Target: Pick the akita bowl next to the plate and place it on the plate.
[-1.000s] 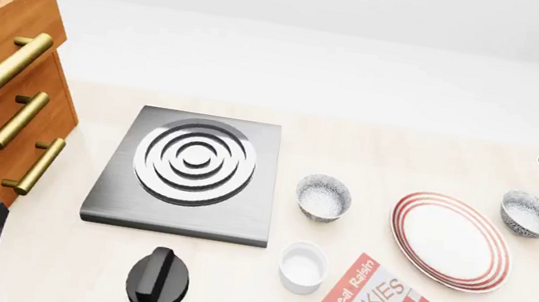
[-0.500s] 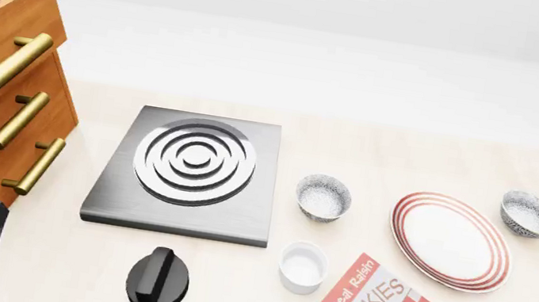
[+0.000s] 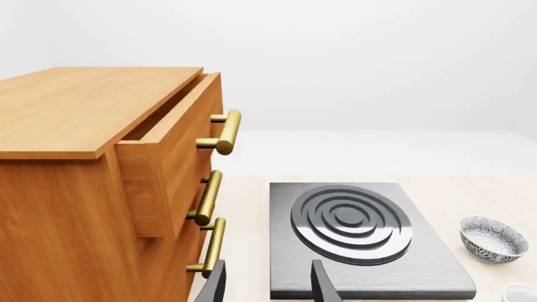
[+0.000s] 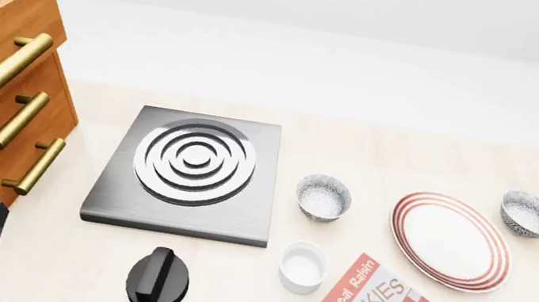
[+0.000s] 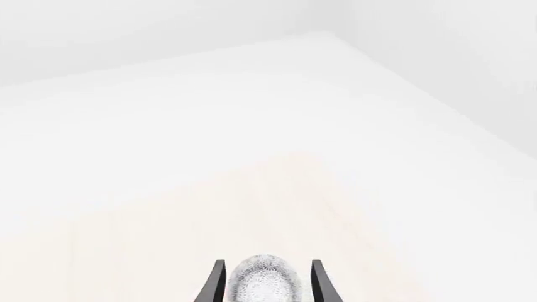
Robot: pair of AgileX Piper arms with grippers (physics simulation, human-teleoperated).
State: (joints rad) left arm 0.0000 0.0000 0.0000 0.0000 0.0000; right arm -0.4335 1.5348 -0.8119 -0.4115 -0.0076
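The right gripper (image 5: 263, 284) stands with its jaws apart, the akita bowl (image 5: 263, 278) showing between its 2 fingertips, untouched so far as shows. On the table, that bowl (image 4: 529, 214) sits just beside the plate (image 4: 451, 241), at its 2 o'clock. The left gripper (image 3: 266, 286) is spread too.

The plate (image 4: 450, 240) lies between two bowls, the akita bowl (image 4: 529, 214) just right of it, stove (image 4: 190, 174) far left.
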